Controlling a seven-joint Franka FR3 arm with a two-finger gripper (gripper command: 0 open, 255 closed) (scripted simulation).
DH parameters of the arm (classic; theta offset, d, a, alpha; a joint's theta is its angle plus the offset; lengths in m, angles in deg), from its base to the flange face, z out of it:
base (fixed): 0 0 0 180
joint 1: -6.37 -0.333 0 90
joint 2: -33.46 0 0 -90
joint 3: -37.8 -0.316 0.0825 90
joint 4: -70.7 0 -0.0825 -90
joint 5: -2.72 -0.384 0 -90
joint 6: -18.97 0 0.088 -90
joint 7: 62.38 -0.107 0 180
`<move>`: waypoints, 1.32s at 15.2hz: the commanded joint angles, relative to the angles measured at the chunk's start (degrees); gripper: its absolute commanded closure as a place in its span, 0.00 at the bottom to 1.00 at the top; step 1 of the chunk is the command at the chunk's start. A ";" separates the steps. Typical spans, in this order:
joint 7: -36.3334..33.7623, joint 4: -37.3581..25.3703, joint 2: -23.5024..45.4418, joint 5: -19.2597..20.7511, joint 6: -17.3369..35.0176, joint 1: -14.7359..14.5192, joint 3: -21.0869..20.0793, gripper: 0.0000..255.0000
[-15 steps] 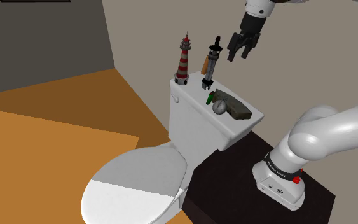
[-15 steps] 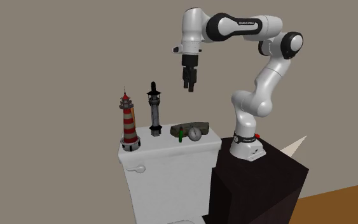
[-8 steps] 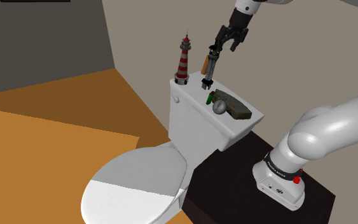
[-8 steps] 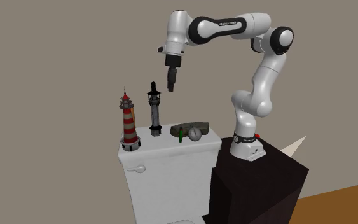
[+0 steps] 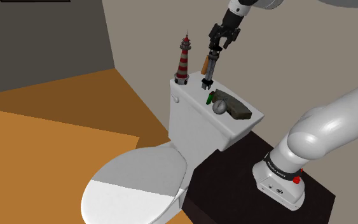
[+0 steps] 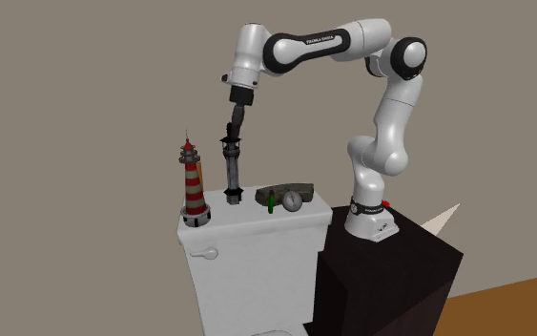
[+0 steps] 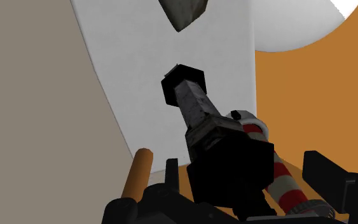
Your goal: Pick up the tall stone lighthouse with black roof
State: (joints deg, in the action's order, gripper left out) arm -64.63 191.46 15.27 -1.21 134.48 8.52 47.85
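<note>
Two risks face you: the gripper, fingers spread just over the black roof of the slim grey lighthouse on the toilet tank, could knock it over or pinch only its spire and slip.

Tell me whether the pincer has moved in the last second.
Yes. In the second exterior view the pincer swung left, from right of the black-roofed lighthouse to directly at its tip.
</note>
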 commanded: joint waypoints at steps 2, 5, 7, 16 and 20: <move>0.32 1.99 0.30 -0.14 2.36 0.03 0.14 0.00; 0.56 3.82 0.46 -0.25 4.34 0.02 0.20 0.00; 0.52 3.81 0.54 -0.26 4.41 0.00 0.17 1.00; 0.56 3.81 0.47 -0.25 4.34 0.03 0.20 1.00; 0.20 0.95 0.24 -0.10 1.27 0.03 0.10 1.00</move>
State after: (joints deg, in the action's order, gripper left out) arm -64.36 193.25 15.44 -1.32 136.50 8.56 47.96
